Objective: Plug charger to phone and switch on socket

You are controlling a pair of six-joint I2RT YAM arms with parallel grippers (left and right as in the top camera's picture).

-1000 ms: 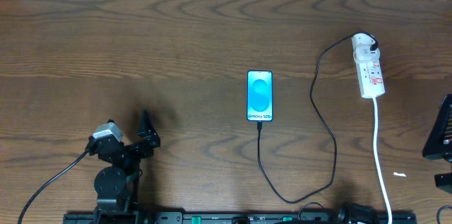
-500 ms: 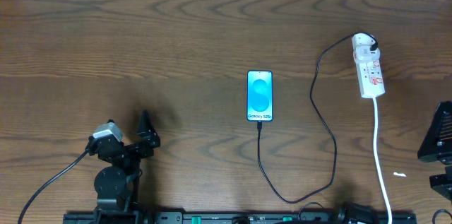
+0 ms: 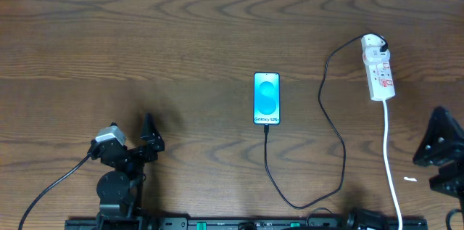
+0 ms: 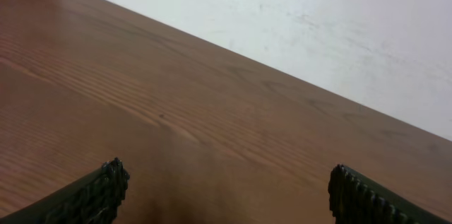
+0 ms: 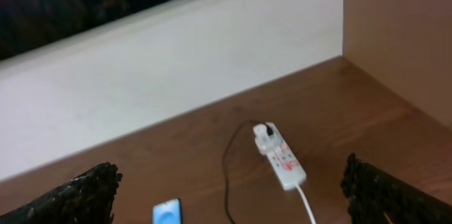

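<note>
Looking at the table (image 3: 181, 34): the phone (image 3: 267, 99) lies flat near the middle, screen up and lit blue. The charger cable (image 3: 342, 150) meets the phone's bottom edge, runs toward the near edge and loops round. It then climbs back up on the right and ends at a black plug (image 3: 381, 42) in the far end of the socket (image 3: 380, 72). Can't tell whether the tip is fully seated in the phone.

The socket sits far right, well apart from the phone, with red switch marks on top. Switch position is too small to read. A white cord (image 3: 391, 165) leaves its near end and runs to the table's near edge.

Left gripper (image 4: 227, 180): at the near-left corner, well apart from phone and cable. Fingers are spread wide with nothing between them. Its wrist view shows only bare wood and the white wall (image 4: 318, 26).

Right gripper (image 5: 229, 178): at the right edge, on the near side of the socket and beside the white cord. Fingers are spread wide and hold nothing. It looks raised off the table. Its wrist view has the socket between the fingers, farther off, with the cable curving left of it and the phone's top end at the bottom edge.
</note>
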